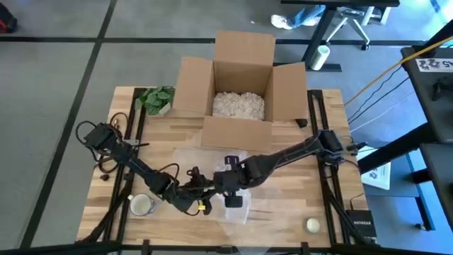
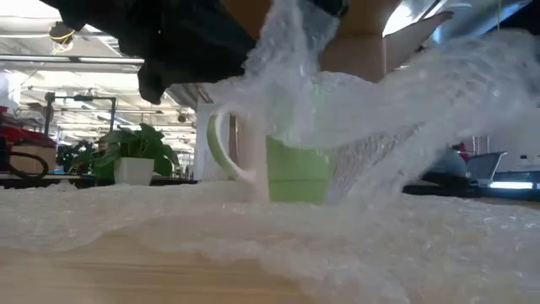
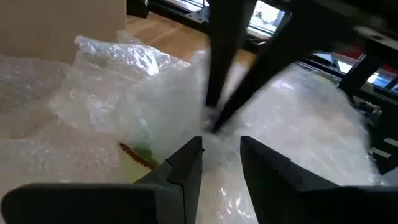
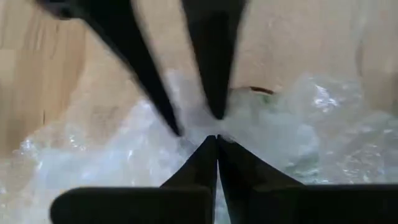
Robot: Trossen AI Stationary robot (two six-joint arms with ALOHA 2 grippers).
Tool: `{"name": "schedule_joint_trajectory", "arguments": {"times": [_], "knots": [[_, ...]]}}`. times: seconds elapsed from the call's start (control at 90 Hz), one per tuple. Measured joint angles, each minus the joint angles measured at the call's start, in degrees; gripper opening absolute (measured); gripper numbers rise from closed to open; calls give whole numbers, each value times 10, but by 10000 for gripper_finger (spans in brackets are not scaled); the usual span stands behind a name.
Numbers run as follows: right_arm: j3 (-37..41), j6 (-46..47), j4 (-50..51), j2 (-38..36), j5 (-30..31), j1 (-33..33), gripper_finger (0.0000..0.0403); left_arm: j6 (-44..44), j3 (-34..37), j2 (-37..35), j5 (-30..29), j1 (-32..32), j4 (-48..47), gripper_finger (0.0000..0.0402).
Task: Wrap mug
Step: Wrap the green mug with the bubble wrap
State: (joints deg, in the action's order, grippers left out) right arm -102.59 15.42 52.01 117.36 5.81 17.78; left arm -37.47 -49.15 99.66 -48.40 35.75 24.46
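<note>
I see both arms meeting at the table's near-center, roughly 6 o'clock from the cardboard box (image 1: 241,88). The green mug (image 2: 291,165) stands upright on the bubble wrap (image 2: 169,228) there, handle toward the low camera's left, with wrap draped over its top and down one side; from overhead the mug itself is hidden under the arms and plastic. Right gripper (image 4: 217,138) comes in from 3 o'clock, its fingers pressed together on a pinch of wrap above the mug, tips touching in its own wrist view. Left gripper (image 3: 221,146) comes in from 9 o'clock and sits just beside it; its fingers are apart with a narrow gap, wrap lying under and between them, and the right gripper's dark fingers are visible just ahead of it. I can't confirm the left one actually grips anything. Wrist views show only a sliver of green and a brown edge through the plastic. Box is open, white packing fill (image 1: 238,104) inside. Potted plant (image 1: 157,99) at 9 o'clock of the box, near the table's far-left corner. White tape roll (image 1: 141,205) at the near-left edge, a small pale round object (image 1: 312,224) near the near-right corner, both well apart from the mug.
</note>
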Motion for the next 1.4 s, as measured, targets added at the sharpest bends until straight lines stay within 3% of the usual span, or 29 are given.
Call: {"name": "schedule_joint_trajectory", "arguments": {"times": [0.267, 0.489, 0.711, 1.4], "knots": [[3, -8, -10, 54, -76, -20, 0, -12, -1, -19, -18, 59, 1, 93], [0, -9, -15, 91, -130, -21, 0, -117, -1, -18, -51, 94, -88, 93], [1, -10, -17, 85, -129, -21, 0, -181, -1, -18, -52, 85, -162, 93], [-106, -7, 105, 77, -106, -20, 0, -148, -1, -18, -55, 64, -175, 93]]}}
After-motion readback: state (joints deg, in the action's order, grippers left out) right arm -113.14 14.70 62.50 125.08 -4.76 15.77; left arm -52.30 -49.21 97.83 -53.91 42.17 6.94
